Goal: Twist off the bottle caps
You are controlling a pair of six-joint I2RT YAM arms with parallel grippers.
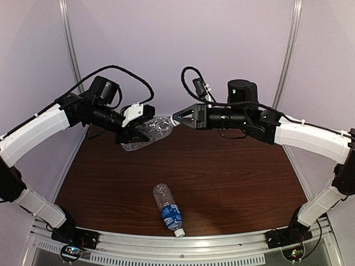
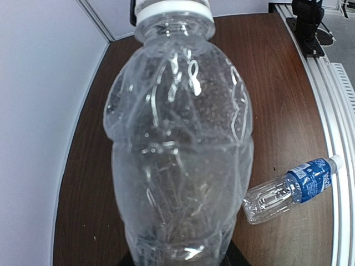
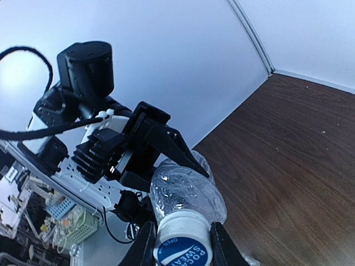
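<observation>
My left gripper [image 1: 140, 134] is shut on the body of the unlabelled clear crinkled bottle [image 1: 150, 132] and holds it in the air, on its side, above the far part of the table. The bottle fills the left wrist view [image 2: 177, 138], its white cap [image 2: 173, 8] at the top. My right gripper [image 1: 177, 118] is shut on that cap [image 3: 183, 241], which has a blue printed top, with one finger [image 3: 143, 246] on each side. The blue-labelled bottle [image 1: 168, 208] lies on the table near the front, its white cap [image 1: 179, 233] on and pointing at the near edge.
The brown table [image 1: 233, 177] is walled in white at the back and both sides. An aluminium rail [image 1: 177, 246] with the arm bases runs along the near edge. The lying bottle also shows in the left wrist view [image 2: 294, 185].
</observation>
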